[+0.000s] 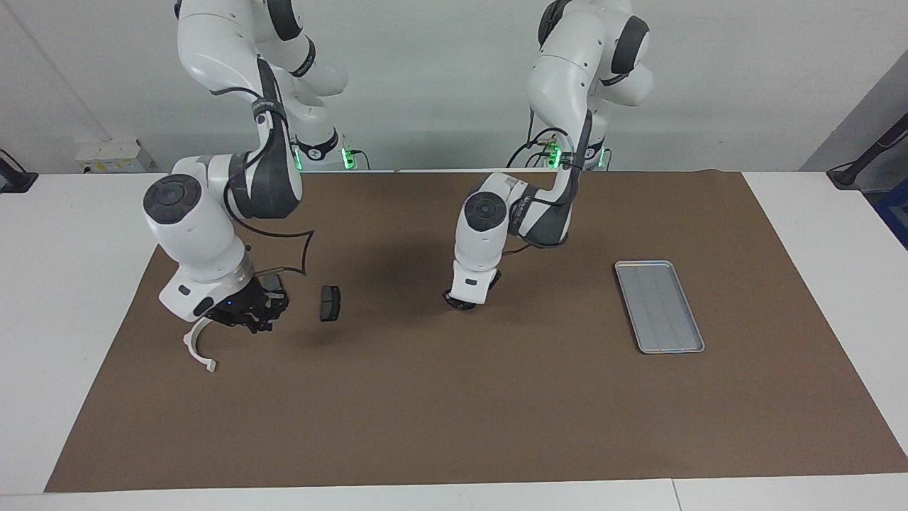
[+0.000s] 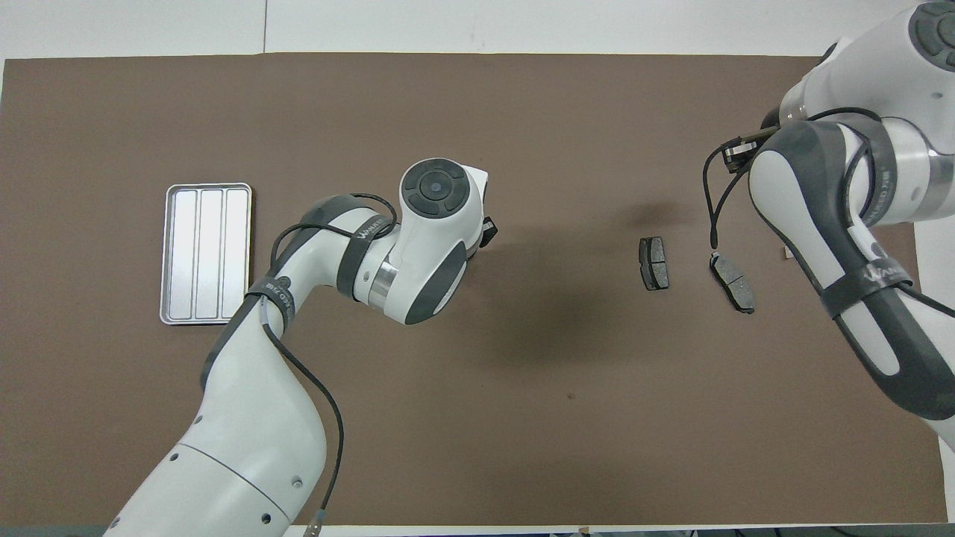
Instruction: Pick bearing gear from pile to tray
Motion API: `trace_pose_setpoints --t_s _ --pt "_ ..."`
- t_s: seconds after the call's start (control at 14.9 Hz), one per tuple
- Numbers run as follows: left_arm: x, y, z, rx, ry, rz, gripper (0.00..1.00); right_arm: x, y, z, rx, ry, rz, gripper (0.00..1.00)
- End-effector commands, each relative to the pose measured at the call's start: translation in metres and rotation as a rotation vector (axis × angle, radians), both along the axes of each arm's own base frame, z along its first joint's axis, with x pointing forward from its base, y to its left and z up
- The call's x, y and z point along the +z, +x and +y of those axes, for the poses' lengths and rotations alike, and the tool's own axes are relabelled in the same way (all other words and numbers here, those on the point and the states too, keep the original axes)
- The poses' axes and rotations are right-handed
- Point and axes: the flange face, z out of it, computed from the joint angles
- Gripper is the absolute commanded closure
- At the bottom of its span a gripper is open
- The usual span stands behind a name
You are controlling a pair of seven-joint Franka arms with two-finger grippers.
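Observation:
The pile lies toward the right arm's end of the brown mat. Its white half-ring bracket [image 1: 198, 348] lies on the mat; in the overhead view the right arm hides it. One dark grey brake pad [image 1: 330, 303] [image 2: 654, 263] lies beside it toward the table's middle. A second brake pad [image 1: 274, 284] [image 2: 733, 282] is partly hidden by the right hand. My right gripper [image 1: 248, 316] hangs well above the table. My left gripper [image 1: 461, 301] [image 2: 489, 231] is down at the mat in the table's middle, something small and dark at its tip. The silver tray [image 1: 660, 306] [image 2: 207, 253] is empty.
The tray lies toward the left arm's end of the mat, well apart from the left gripper. The brown mat [image 1: 454, 411] covers most of the white table. A dark cable [image 1: 305, 248] loops from the right wrist above the pile.

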Motion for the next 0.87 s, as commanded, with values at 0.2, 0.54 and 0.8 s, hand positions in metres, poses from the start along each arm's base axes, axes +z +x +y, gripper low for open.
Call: trace_pose_setpoints --t_s 0.2,0.54,0.8 --pt "0.068 -0.023 0.116 -0.068 -0.017 0.031 1.0 0.025 0.002 0.029 0.006 0.016 0.031 1.0" --pt "0.081 -0.028 0.219 -0.187 -0.036 0.057 1.0 0.046 -0.025 0.181 -0.179 0.03 0.011 1.0" --pt "0.074 -0.01 0.299 -0.272 -0.058 0.047 1.0 0.034 -0.065 0.301 -0.269 0.051 -0.022 1.0"
